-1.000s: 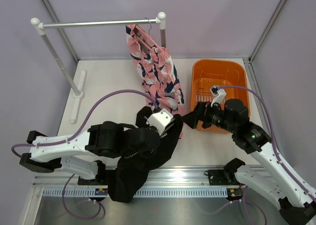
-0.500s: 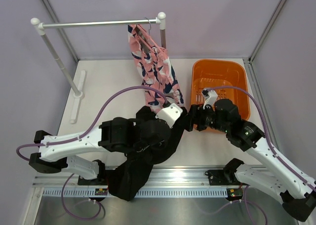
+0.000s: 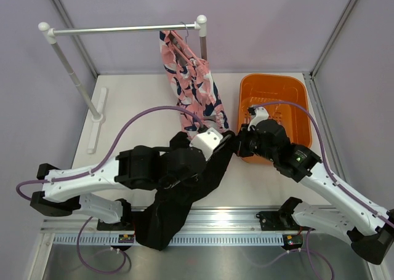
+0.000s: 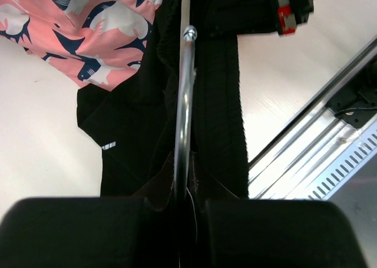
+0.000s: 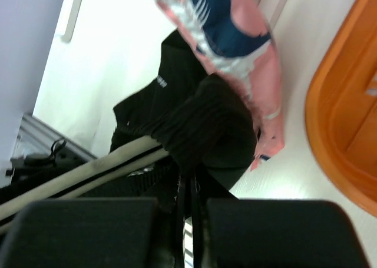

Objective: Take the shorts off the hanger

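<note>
White table [image 3: 141,101], on which are set: orange basket [image 3: 274,78] at right, rack base [image 3: 96,121] at left, black shorts [image 3: 166,212] draped over near edge.

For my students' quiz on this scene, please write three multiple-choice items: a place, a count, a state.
1. Where does the orange basket stand? A at the table's right side; B on a shelf; C on a chair.
2. How many garments hang from the rail? A three; B one; C two.
3. The right gripper is: A open over the basket; B open on the table; C shut on the black shorts.
A: it sits at the right on the table. B: only the pink shark-print garment hangs there. C: it is closed on their waistband.
</note>
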Robot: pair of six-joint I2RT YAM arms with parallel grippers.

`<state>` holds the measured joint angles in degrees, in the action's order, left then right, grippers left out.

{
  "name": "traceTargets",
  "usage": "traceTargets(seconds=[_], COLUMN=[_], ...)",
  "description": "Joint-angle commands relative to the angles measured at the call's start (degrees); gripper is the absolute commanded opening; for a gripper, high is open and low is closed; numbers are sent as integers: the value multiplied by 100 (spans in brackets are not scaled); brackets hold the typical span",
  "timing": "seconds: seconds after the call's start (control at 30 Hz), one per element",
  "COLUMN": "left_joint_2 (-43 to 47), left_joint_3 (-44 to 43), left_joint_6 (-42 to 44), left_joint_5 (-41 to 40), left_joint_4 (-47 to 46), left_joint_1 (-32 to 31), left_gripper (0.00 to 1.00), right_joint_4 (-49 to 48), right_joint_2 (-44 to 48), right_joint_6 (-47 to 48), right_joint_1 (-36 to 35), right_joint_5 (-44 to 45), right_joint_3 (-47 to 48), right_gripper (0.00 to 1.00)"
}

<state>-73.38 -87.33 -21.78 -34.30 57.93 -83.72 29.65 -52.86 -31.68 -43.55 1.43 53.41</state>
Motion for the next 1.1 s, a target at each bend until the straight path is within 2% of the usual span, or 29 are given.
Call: traceTargets(seconds=[0.0, 0.07, 0.2, 0.4, 0.5, 0.63, 0.7, 0.8, 0.83, 0.87, 0.93, 1.07], left_joint_2=[588, 912, 1703, 2749, 2900, 2936, 2856, 2786, 2786, 2768, 2681, 2435], left_joint_3=[66, 154, 637, 1305, 1534, 1877, 1895, 2087, 2210, 2359, 2668, 2765], left_joint_6=[-116, -203, -230, 42, 235, 709, 955, 1526, 2015, 2272, 2704, 2855], left_joint_5=[222, 205, 336, 504, 302, -40, -575, -1489, -1674, -1946, -1940, -2219], left_joint_4=[-142, -45, -255, -1274, -1845, -3178, -3550, -4647, -5538, -6017, -7044, -7875], left_joint_1=[5, 5, -4, -4, -4, -4, 5, 5, 14, 40, 119, 461], left_gripper=[0, 0, 0, 0, 0, 0, 0, 0, 0, 0, 0, 0], right_joint_4=[92, 251, 375, -125, -117, 137, 373, 733, 831, 893, 1130, 1412], right_joint_2=[-84, -154, -409, -716, -778, -884, -893, -954, -998, -1033, -1261, -1639], right_joint_6=[-22, 4, 39, 30, 135, 276, 311, 460, 487, 522, 584, 637], right_joint_1=[-48, -48, -48, -48, -127, -548, -900, -1357, -1471, -1777, -2103, -2667], right_joint_5=[945, 1453, 1650, 851, 604, 630, 823, 894, 920, 955, 1200, 1544], right_joint_3=[512, 679, 864, 812, 934, 1320, 1619, 2067, 2190, 2409, 2769, 3157], right_gripper=[0, 0, 0, 0, 0, 0, 0, 0, 0, 0, 0, 0])
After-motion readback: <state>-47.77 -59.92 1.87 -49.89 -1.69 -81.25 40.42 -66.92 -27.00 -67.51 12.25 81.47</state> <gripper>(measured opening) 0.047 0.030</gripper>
